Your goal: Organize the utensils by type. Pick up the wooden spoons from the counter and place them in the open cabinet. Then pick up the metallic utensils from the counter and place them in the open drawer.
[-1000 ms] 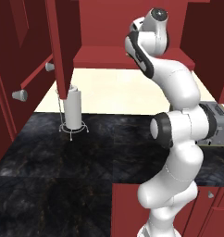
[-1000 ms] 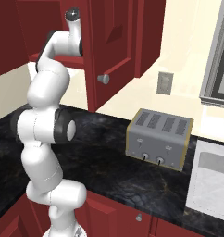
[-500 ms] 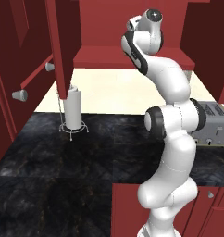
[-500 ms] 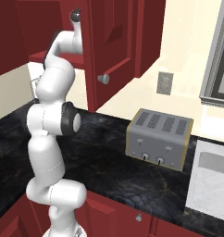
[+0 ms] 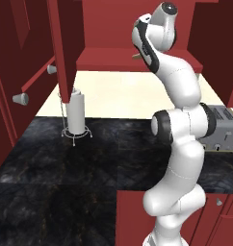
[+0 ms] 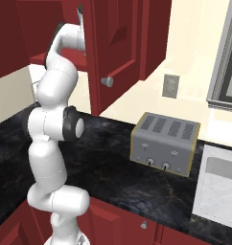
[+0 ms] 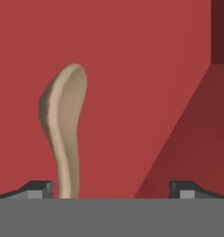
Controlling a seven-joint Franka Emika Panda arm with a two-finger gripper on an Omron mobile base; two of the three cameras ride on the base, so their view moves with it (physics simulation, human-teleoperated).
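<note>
The gripper (image 7: pixel 111 190) stands fully open: in the hand view its 2 fingertips (image 7: pixel 39 189) sit far apart at the lower left and lower right, with nothing clamped between them. The wooden spoon (image 7: pixel 64 129) rises just beside the left fingertip, bowl end up and handle end down, against the red inside of the cabinet (image 7: pixel 146 69). Whether the handle touches that fingertip cannot be told. A darker red wall of the cabinet shows at the right of this view.

In the left base view the arm reaches up with the hand at the cabinet's (image 5: pixel 133 55) red shelf; a small tan piece of the spoon (image 5: pixel 136 56) shows at the shelf's front edge, just beside the wrist. In the right base view the hand is level with the cabinet (image 6: pixel 122 43), behind the edge of its open door.

On the counter (image 5: pixel 56 163) a paper-towel holder (image 5: pixel 76 115) stands near the back edge, below the door. A toaster (image 6: pixel 164 143) stands near the counter's (image 6: pixel 113 177) back edge, well apart from the arm.
</note>
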